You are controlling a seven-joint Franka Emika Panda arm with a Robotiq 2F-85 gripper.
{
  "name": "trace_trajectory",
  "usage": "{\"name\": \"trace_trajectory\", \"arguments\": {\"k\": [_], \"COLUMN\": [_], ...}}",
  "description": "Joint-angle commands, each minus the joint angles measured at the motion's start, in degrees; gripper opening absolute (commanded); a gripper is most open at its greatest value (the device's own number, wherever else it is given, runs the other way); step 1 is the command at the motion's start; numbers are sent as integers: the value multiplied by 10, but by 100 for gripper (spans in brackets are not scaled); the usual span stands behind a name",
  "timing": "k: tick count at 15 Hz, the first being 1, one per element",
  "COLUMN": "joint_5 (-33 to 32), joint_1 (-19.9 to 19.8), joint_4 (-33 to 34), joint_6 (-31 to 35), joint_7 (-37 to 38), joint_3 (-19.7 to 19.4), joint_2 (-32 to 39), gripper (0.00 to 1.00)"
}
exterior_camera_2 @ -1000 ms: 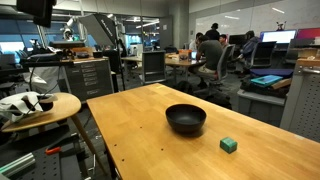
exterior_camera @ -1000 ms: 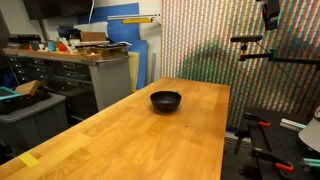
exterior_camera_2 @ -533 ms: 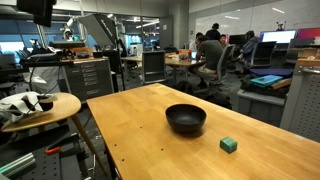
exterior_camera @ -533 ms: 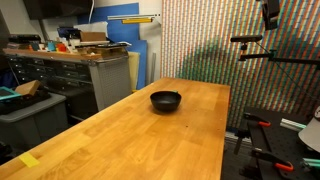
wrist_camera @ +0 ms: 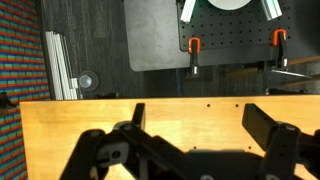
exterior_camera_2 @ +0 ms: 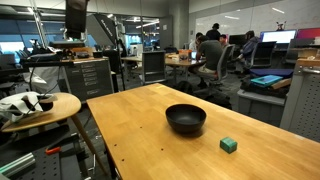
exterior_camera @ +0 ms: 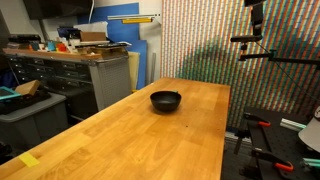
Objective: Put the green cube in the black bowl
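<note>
Tool (wrist_camera: 197, 112) was spread wide, gripping nothing, up over the bench (wrist_camera: 60, 120) edge (wrist view). Green cube (exterior_camera_2: 229, 144) sat on the bench near the black bowl (exterior_camera_2: 186, 119), not touching.

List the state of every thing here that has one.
black bowl: upright on the table, nothing seen inside.
green cube: resting on the table beside the black bowl, apart from it, not held.
gripper: open, empty, raised above the table.

No readable text or labels anywhere.
</note>
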Motion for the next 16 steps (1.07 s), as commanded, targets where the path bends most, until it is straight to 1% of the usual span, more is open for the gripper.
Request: {"name": "trace_trajectory", "arguments": {"k": [1, 5, 9, 12, 16], "joint_5": [5, 27, 74, 108, 136], "joint_1": [9, 17, 24, 25, 20], "joint_4": [24, 45, 70, 100, 139], "joint_6": [38, 94, 179, 217, 265], "joint_7": [20, 34, 42, 42, 45], "joint_3": [4, 7, 9, 11, 12], "joint_2": [53, 124, 195, 257, 340], "gripper": [100, 100, 100, 100, 100]}}
